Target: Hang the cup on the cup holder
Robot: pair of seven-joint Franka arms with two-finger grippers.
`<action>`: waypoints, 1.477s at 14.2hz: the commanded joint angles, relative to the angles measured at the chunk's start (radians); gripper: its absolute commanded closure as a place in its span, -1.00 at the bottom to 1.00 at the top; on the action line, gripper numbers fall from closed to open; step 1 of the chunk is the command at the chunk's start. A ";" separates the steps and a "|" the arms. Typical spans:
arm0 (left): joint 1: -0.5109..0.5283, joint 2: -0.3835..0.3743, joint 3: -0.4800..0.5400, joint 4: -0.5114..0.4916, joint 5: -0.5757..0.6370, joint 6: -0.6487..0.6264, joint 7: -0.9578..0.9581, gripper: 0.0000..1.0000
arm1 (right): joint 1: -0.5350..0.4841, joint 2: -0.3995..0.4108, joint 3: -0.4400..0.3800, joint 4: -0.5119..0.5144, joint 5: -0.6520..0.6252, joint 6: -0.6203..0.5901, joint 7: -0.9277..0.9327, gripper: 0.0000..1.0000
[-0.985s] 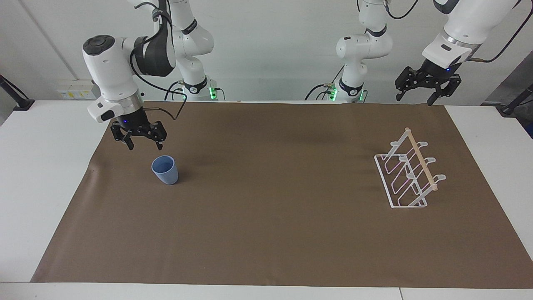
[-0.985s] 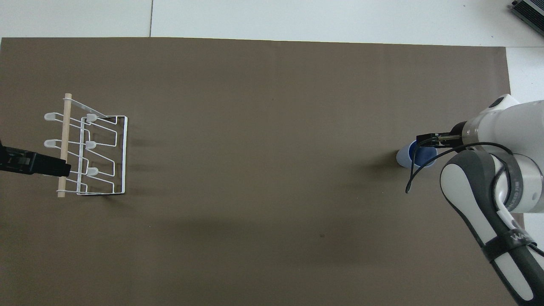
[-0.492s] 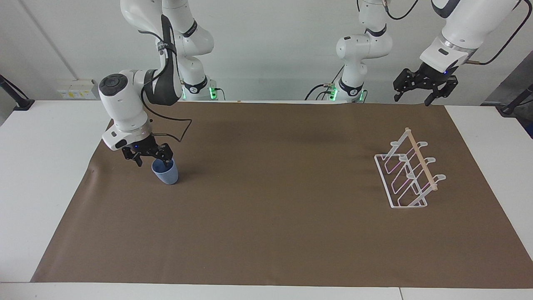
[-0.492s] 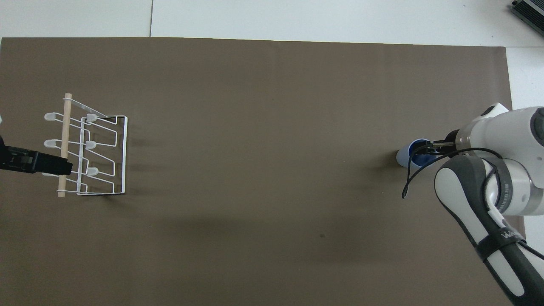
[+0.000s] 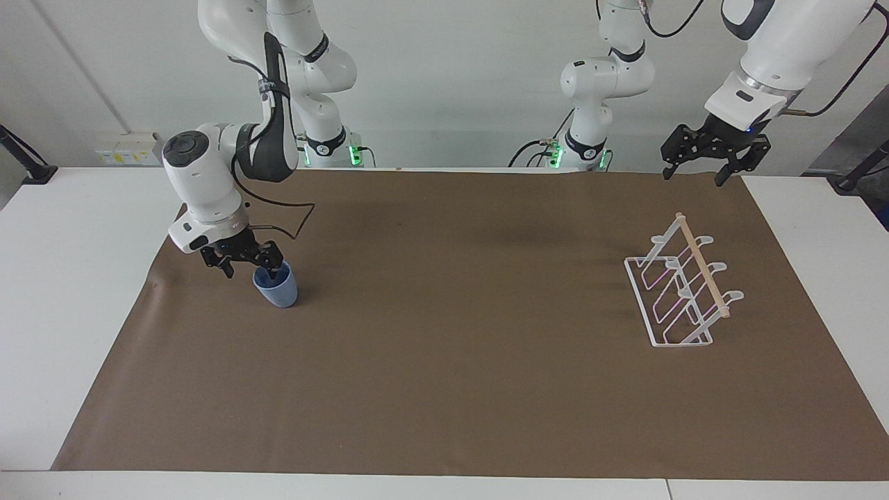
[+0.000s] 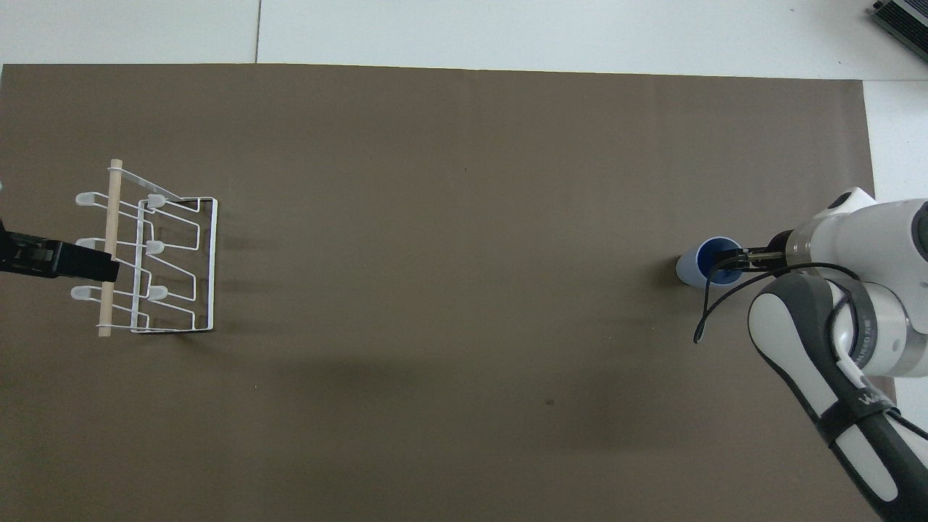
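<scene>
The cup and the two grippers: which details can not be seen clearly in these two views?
- Right gripper at the cup: facing view, whether a fingertip touches the rim is too small to tell; overhead view, the wrist covers most of the gripper.
- Left gripper: overhead view, cut off by the frame edge, lying across the cup holder.
- Cup base: overhead view, hidden under its own rim.

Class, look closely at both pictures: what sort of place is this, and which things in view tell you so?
Most likely a robotics lab set up for a test, not a kitchen. Two white robot arms stand at a table covered with a brown mat, which holds only a blue cup and a white wire cup holder.
</scene>
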 commanded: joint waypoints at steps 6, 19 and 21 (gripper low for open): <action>0.009 0.004 0.001 -0.025 0.006 0.029 -0.017 -1.00 | -0.011 -0.007 0.007 -0.038 0.001 0.035 -0.018 -1.00; -0.002 -0.004 0.001 -0.045 0.014 0.035 -0.022 -1.00 | 0.005 -0.007 0.007 -0.038 0.001 0.035 -0.013 -0.74; -0.002 -0.005 0.000 -0.046 0.012 0.032 -0.022 -1.00 | 0.006 -0.005 0.007 -0.038 0.001 0.035 -0.010 -0.47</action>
